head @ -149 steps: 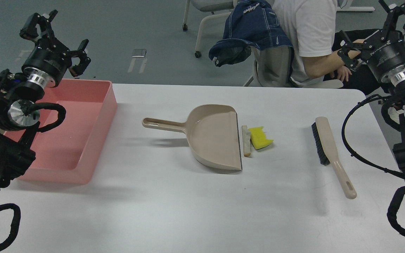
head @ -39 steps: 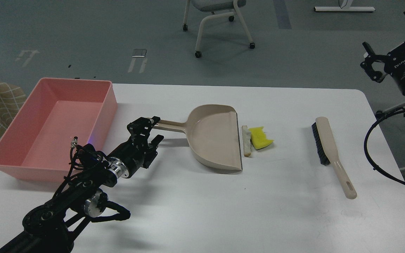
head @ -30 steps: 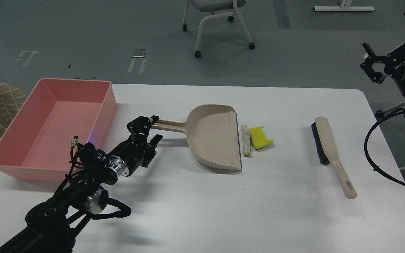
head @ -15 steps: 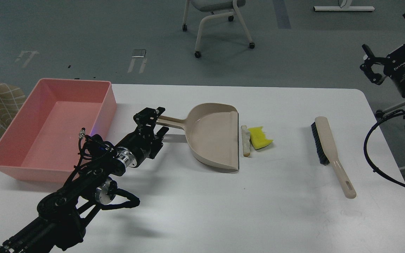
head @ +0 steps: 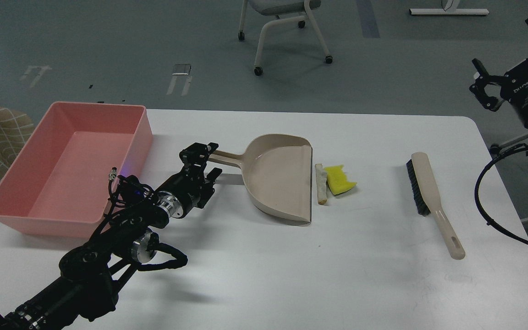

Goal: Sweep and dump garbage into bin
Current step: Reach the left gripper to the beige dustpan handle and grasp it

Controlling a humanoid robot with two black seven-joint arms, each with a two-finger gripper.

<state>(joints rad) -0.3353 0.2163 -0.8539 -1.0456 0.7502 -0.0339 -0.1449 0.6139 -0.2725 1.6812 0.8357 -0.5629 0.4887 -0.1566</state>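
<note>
White desk [head: 264, 275], grey floor behind: dustpan handle not yet held by L tool, sweep not begun.

L tool [head: 198, 158] is not yet clamped on the end of the dustpan [head: 282, 176] handle; pan sits mid-desk w/ its open lip facing the garbage. Bread slice [head: 321, 183] lies just beside the lip, yellow sponge chunk [head: 339, 180] touching the slice on its far side; neither is in the pan yet. Brush [head: 431, 201] lies untouched on the R side of desk, well apart from R tool [head: 486, 89], which hangs high off the desk edge, fingers spread, holding nothing. Pink bin [head: 131, 151] at far L has nothing in it. Judged: the pan grasp is not done yet. Left: grasp pan, pick up brush, sweep both pcs in, carry pan to bin, tip.
</note>
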